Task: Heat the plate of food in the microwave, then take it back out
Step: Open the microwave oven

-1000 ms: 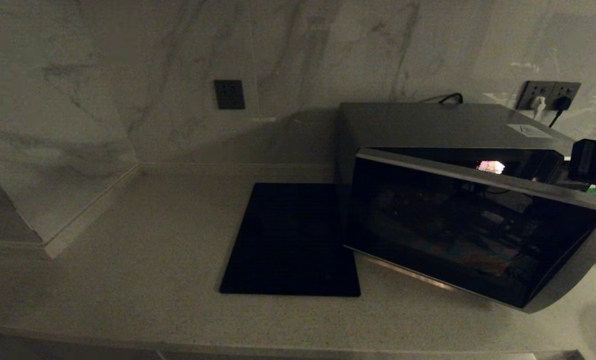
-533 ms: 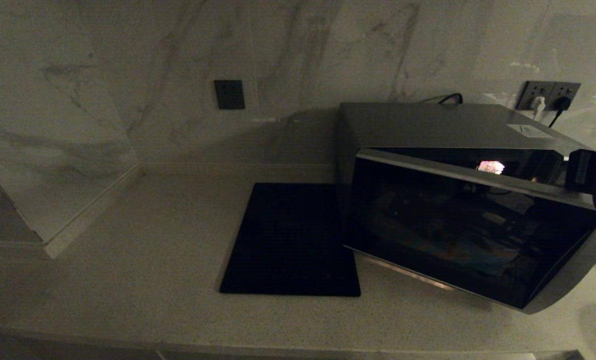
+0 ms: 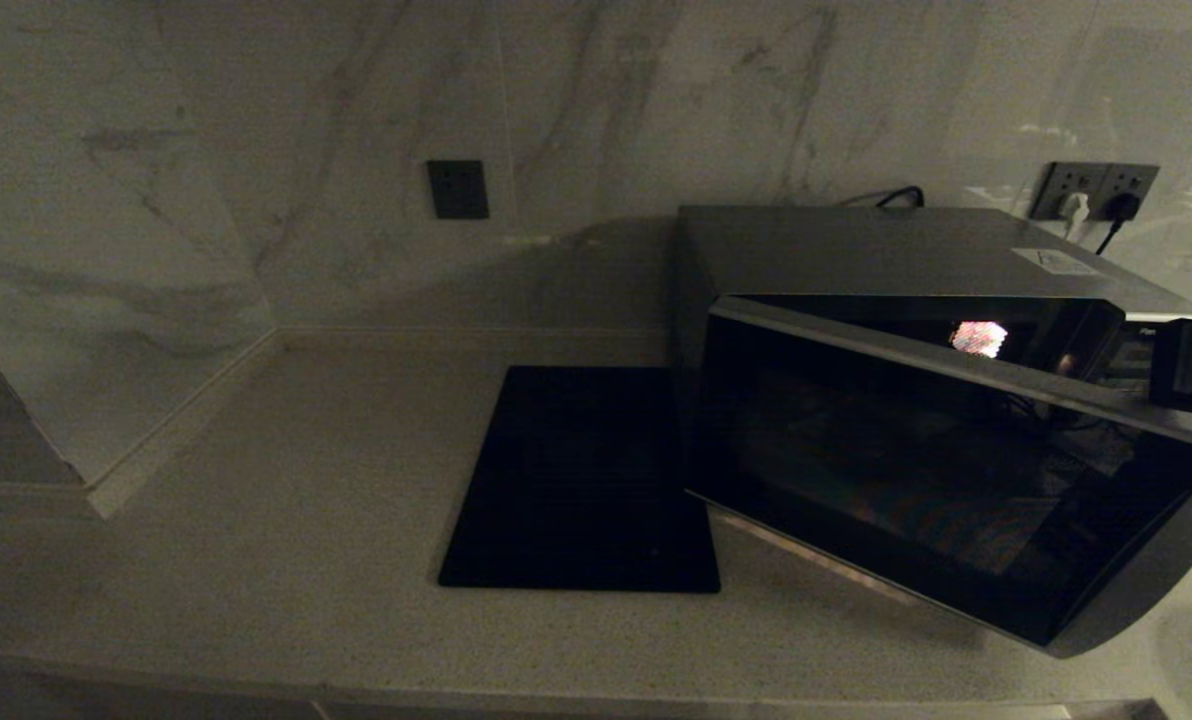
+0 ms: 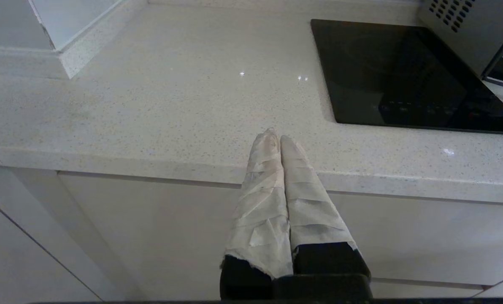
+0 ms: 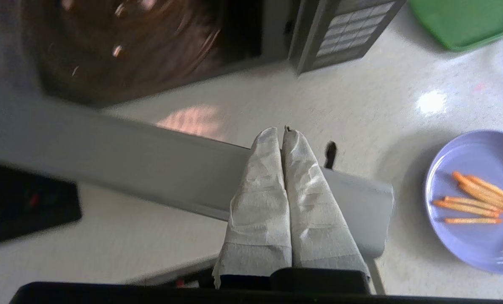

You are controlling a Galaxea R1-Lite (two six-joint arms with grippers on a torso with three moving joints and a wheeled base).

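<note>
Head view puts the microwave (image 3: 916, 400) at the right of the counter (image 3: 286, 560), its dark door (image 3: 946, 480) swung partly out toward the robot, with the right arm just past the door's free end; the plate does not show there; the black mat (image 3: 581, 480) lies on the far side of the oven from that arm. From the right wrist, the right gripper (image 5: 283, 135) hangs above the door's grey top edge (image 5: 150, 164), its wrapped fingers (image 5: 264, 190) pressed together on nothing; beyond the tips lie the open cavity and the button panel (image 5: 344, 29). Off to one side of those fingers, clear of the door's end and apart from it, sits the plate of food (image 5: 475, 198) on the counter, its orange sticks running roughly crosswise to the fingers. My judgement: the right arm is much the nearer. The left gripper (image 4: 279, 139), clenched and empty, idles at the counter's front edge.
</note>
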